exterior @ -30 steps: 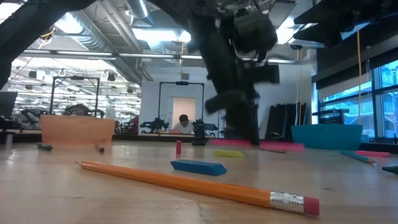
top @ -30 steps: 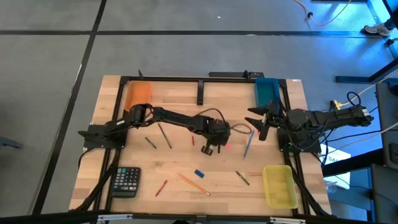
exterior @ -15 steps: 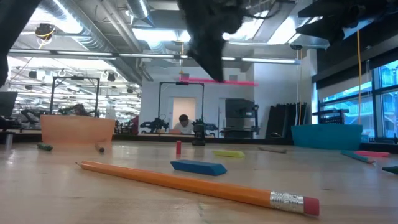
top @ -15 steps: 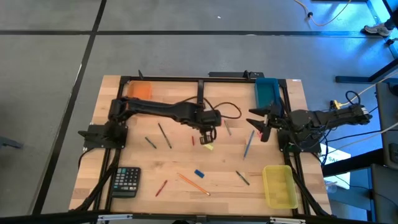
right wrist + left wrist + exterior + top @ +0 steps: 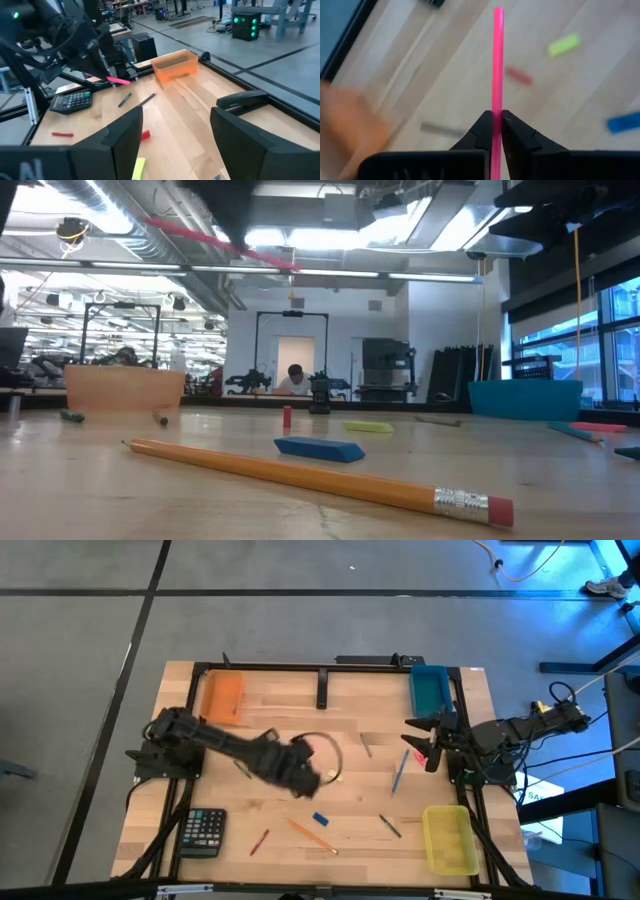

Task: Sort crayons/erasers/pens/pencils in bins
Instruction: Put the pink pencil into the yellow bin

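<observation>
Pinching a long thin pink stick (image 5: 498, 60), probably a pen or pencil, the left end effector (image 5: 308, 776) hangs above the middle of the wooden surface (image 5: 300, 710), with the stick clamped tight between its two dark fingers (image 5: 481, 134). From table height you just see the pink stick (image 5: 215, 242) slanting way up in the air, so it's clearly lifted off the surface.

The right end effector (image 5: 433, 747) sits over at the right side, fingers (image 5: 120, 137) spread wide with nothing between them, just below the teal bin (image 5: 429, 686).

Bins: the orange bin (image 5: 222, 694) is at the far left corner, teal at the far right, and the yellow bin (image 5: 449, 837) at the near right corner. I can't see anything inside any of them from above.

Still lying loose on the surface: a blue eraser (image 5: 320, 819) near the front middle, a yellow eraser (image 5: 368, 426) further back, a small red crayon (image 5: 287, 416), an orange pencil (image 5: 311, 835) right beside the blue eraser, a blue pen (image 5: 399, 775) close to the right arm, and a thin red stick (image 5: 259, 841) next to the calculator (image 5: 203, 831) at the front left. A few dark pencils are scattered around too.
</observation>
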